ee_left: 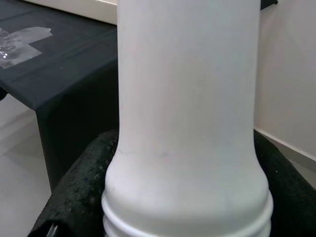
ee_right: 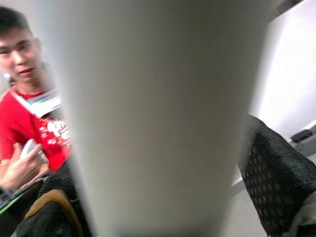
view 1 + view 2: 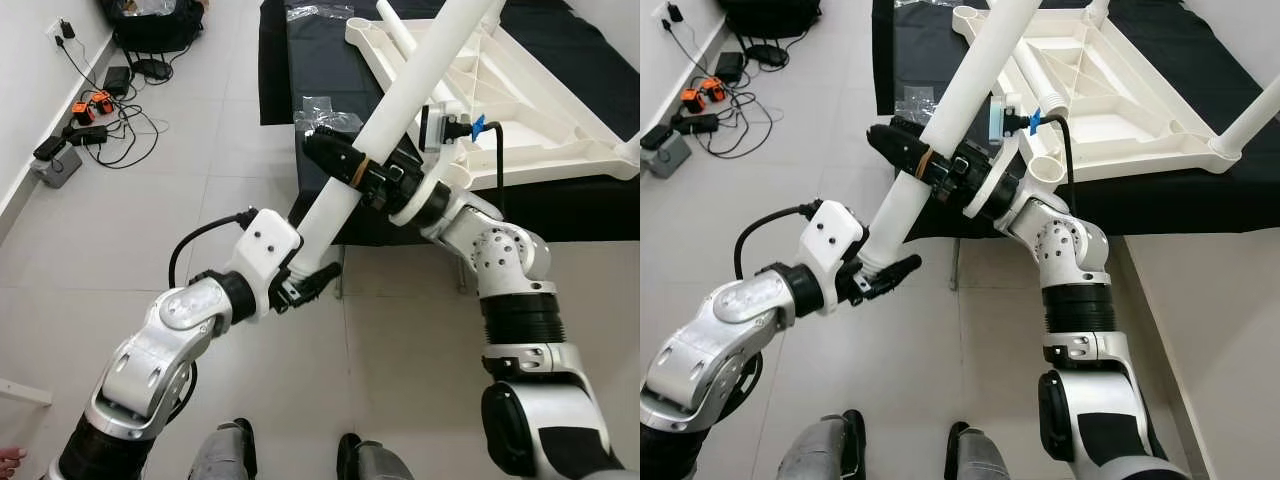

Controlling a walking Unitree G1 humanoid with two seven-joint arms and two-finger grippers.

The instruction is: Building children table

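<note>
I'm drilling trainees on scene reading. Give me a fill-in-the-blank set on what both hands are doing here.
1. Both hands hold one white table ____.
2. The left hand grips its ____ end.
3. The right hand grips it higher up, near the ____-covered bench.
4. The tabletop lies ____ on that bench.

Missing: leg; threaded; black; upside down
</note>
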